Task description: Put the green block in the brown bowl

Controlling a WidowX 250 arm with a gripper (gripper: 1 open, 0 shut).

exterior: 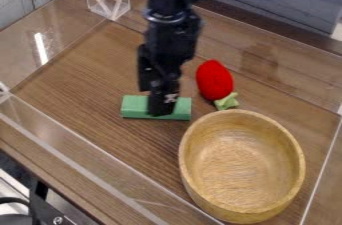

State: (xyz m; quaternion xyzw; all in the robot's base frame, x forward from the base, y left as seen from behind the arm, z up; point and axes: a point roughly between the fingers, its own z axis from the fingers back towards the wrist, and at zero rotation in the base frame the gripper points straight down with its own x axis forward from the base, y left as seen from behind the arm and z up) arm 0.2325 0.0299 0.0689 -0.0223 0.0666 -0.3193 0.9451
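Item 1, gripper (158, 93): black, two-fingered, pointing straight down from a dark upright arm. Jaws spread wide and holding nothing. The tips stand low over the table, at or just above the block, one finger toward the near long side and one toward the far. Whether they touch it cannot be told. The spread suits a pinch across the bar's narrow width, which looks like the step in hand: reaching for the grasp.

Item 2, green block (138, 106): flat mint-green bar lying directly beneath the gripper, its left end showing clear of the fingers, its middle covered by them. It rests flat on the wood, not lifted.

Item 3, brown bowl (195, 137): large round wooden bowl, empty, near the gripper on its right and toward the camera, just beside the block's right end. Its nearness means a short carry once the block is gripped.

Item 4, red toy (213, 78): strawberry-like, with small green leaves at its lower end, just right of the gripper, apart from the fingers. Not part of the job; close enough that a sideways drift could nudge it.

Item 5, table (80, 69): wood-grain surface walled by clear panels.

Task standing: block not yet in the bowl.
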